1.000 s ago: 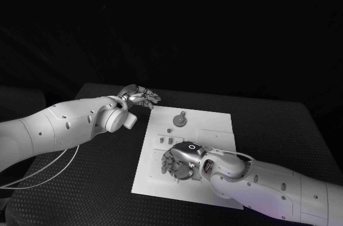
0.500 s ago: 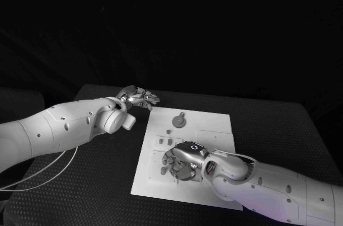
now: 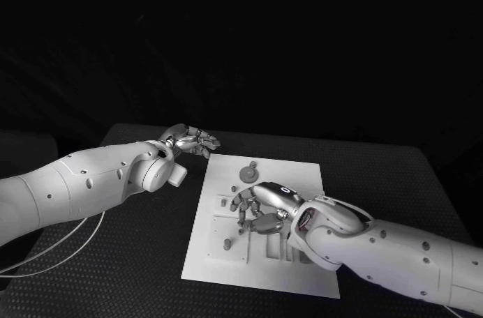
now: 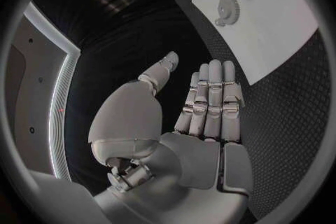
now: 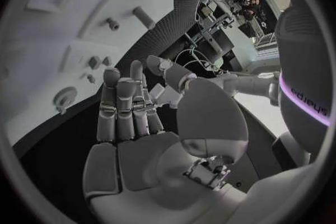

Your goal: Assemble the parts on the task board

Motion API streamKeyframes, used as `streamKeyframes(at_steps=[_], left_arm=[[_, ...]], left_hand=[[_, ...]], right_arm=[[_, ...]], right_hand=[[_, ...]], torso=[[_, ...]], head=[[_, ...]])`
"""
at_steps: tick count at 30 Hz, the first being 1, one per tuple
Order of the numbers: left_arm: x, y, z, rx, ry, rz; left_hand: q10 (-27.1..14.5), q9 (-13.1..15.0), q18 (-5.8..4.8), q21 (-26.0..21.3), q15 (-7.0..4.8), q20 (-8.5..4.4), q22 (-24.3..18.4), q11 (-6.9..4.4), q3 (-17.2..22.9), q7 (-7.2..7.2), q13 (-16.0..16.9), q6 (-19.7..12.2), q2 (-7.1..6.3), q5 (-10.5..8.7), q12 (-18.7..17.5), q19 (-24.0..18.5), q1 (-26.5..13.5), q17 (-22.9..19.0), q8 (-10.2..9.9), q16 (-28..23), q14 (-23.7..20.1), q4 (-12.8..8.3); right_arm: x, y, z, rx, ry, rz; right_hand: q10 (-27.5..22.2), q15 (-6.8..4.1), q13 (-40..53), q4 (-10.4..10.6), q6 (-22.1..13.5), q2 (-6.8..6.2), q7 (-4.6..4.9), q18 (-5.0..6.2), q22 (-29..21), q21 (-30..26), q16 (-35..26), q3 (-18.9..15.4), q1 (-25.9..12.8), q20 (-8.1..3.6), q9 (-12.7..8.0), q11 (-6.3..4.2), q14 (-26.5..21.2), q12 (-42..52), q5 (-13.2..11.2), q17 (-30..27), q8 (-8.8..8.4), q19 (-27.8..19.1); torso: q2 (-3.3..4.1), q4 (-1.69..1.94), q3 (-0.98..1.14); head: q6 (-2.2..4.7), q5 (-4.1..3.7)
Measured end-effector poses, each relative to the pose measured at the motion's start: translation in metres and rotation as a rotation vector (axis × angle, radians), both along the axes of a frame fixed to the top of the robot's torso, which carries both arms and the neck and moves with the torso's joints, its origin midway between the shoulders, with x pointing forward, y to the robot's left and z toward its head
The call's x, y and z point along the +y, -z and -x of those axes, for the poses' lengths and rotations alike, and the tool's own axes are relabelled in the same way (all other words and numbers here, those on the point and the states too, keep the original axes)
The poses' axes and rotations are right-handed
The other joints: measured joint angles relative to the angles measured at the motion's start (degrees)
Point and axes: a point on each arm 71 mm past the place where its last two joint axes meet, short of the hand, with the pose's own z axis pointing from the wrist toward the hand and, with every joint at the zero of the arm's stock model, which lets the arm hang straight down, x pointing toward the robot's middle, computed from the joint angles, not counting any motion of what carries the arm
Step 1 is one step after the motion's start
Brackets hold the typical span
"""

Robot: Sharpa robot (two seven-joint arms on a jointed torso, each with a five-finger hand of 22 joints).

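the task board is lying flat in the middle of the black table, and everything here is placed against it. the right hand is hovering over the middle of the board, palm down, with its fingers spread out and nothing between them; the right wrist view is showing the same hand with bent, parted fingers and an empty palm above the white plate.

the left hand is hanging off the board, just beyond its far left corner, over the bare table. its fingers are lying side by side and straight, thumb standing apart, and it is holding nothing, as the left wrist view is making plain.

a round gear part is sitting on the far end of the board, between the two hands; in the left wrist view it is showing as a toothed disc near the board's edge. several small parts are standing in a short row on the board just beside the right hand's fingertips, on the far side of it. a small peg is standing near the board's left edge, nearer the robot than the right hand.
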Motion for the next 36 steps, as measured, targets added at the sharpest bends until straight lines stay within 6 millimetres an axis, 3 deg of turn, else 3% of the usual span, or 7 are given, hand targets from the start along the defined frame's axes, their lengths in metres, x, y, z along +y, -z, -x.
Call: streamKeyframes(at_steps=[4, 9, 14, 19, 24, 29, 36], left_arm=[[0.000, 0.000, -0.001, 0.000, -0.001, -0.001], [0.003, 0.000, -0.002, -0.002, -0.008, -0.003], [0.003, 0.000, -0.003, -0.004, -0.012, -0.003], [0.001, 0.000, -0.003, -0.004, -0.008, 0.000], [0.001, 0.000, -0.003, -0.006, -0.006, 0.002], [0.001, 0.000, -0.003, -0.009, 0.000, 0.007], [0.001, 0.000, -0.002, -0.015, 0.005, 0.014]], left_hand=[[0.00, 0.00, 0.00, 0.00, 0.00, 0.00, 0.00, 0.00, 0.00, 0.00, 0.00, 0.00, 0.00, 0.00, 0.00, 0.00, 0.00, 0.00, 0.00, 0.00, 0.00, 0.00], [0.00, 0.00, 0.00, 0.00, 0.00, 0.00, 0.00, 0.00, -0.15, 0.00, 0.00, 0.00, 0.00, 0.00, 0.00, 0.00, 0.00, 0.00, 0.00, 0.00, 0.00, 0.16], [0.00, 0.00, 0.00, 0.00, 0.00, 0.00, 0.05, 0.00, -0.15, 0.00, 0.05, 0.00, 0.00, 0.00, 0.00, 0.00, 0.00, 0.05, 0.00, 0.00, 0.00, 0.15], [0.00, 0.01, 0.00, 0.00, 0.00, 0.00, 0.05, 0.00, -0.15, 0.00, 0.05, 0.00, 0.00, 0.00, 0.00, 0.00, 0.00, 0.05, 0.00, 0.00, 0.00, 0.16], [0.00, 0.00, 0.00, -0.01, 0.00, 0.00, 0.05, 0.00, -0.15, 0.00, 0.05, 0.00, 0.00, 0.00, 0.00, 0.00, 0.00, 0.11, 0.00, 0.00, 0.00, 0.15], [0.00, 0.00, 0.00, -0.23, 0.00, 0.00, 0.04, 0.00, -0.15, 0.00, 0.04, 0.00, 0.00, 0.00, 0.00, 0.00, 0.00, 0.11, 0.00, 0.00, 0.00, 0.15], [0.00, -0.02, 0.00, -0.23, 0.00, 0.00, 0.07, 0.00, -0.31, 0.00, 0.05, 0.00, 0.00, 0.00, 0.00, 0.00, 0.00, 0.17, 0.00, -0.23, 0.00, 0.31]], right_arm=[[-0.026, -0.020, -0.022, 0.034, 0.053, 0.029], [-0.065, -0.027, -0.037, 0.110, 0.140, 0.064], [-0.092, -0.028, -0.039, 0.228, 0.217, 0.099], [-0.123, -0.020, -0.035, 0.378, 0.305, 0.150], [-0.142, -0.012, -0.027, 0.520, 0.356, 0.221], [-0.154, -0.001, -0.019, 0.627, 0.384, 0.297], [-0.162, 0.012, -0.005, 0.719, 0.394, 0.383]], right_hand=[[0.02, 0.21, 1.07, -0.10, 0.22, 2.46, 0.21, -0.02, 0.00, 0.12, 0.11, -0.70, -0.34, 0.21, 0.20, -0.01, -0.83, 0.29, 0.00, -0.05, 0.52, -1.03], [0.91, -0.96, 13.42, 0.95, 1.97, 3.11, -0.88, 0.02, 0.00, 0.12, 1.04, -2.66, -1.23, -0.07, 1.37, -1.58, -0.47, 8.49, 0.00, 0.02, 1.64, -0.75], [-2.66, -2.24, 32.02, 4.82, 2.39, 1.87, -2.20, 0.07, 0.00, 1.77, 7.88, -3.55, -4.99, -0.95, 4.38, -2.85, -0.20, 27.06, 0.00, 3.70, 2.85, 0.36], [-3.37, -3.13, 38.87, 8.12, 2.44, 1.21, -2.85, -0.48, 0.00, 4.32, 12.91, -3.15, -6.44, -2.27, 7.44, -3.40, 0.52, 39.29, 0.00, 6.71, 3.59, 2.95], [-0.76, -3.72, 39.93, 15.89, 3.02, 1.61, -3.42, -1.23, -0.01, 6.24, 15.60, -3.98, -14.91, -4.16, 9.10, -4.32, 5.51, 46.62, 0.00, 11.35, 3.68, 6.48], [-0.24, -3.83, 39.93, 18.67, 3.34, 0.48, -3.74, -1.24, -0.01, 6.66, 16.16, -2.95, -17.26, -5.25, 10.27, -4.65, 8.28, 49.90, 0.00, 15.46, 3.68, 7.94], [0.76, -4.30, 39.93, 19.51, 3.44, 0.42, -3.85, -1.32, -0.01, 7.18, 16.18, -2.72, -18.41, -5.87, 10.58, -4.82, 10.27, 52.32, 0.00, 17.96, 3.38, 8.52]], torso=[[-0.07, -0.09, 0.00], [-0.28, -0.32, 0.00], [-0.58, -0.63, 0.07], [-0.83, -0.74, 0.25], [-1.06, -0.80, 0.40], [-1.30, -0.91, 0.63], [-1.60, -1.07, 0.85]], head=[[0.37, -0.29], [0.69, -0.64], [0.80, -1.09], [0.75, -1.94], [0.63, -2.21], [0.43, -2.45], [-0.15, -2.69]])
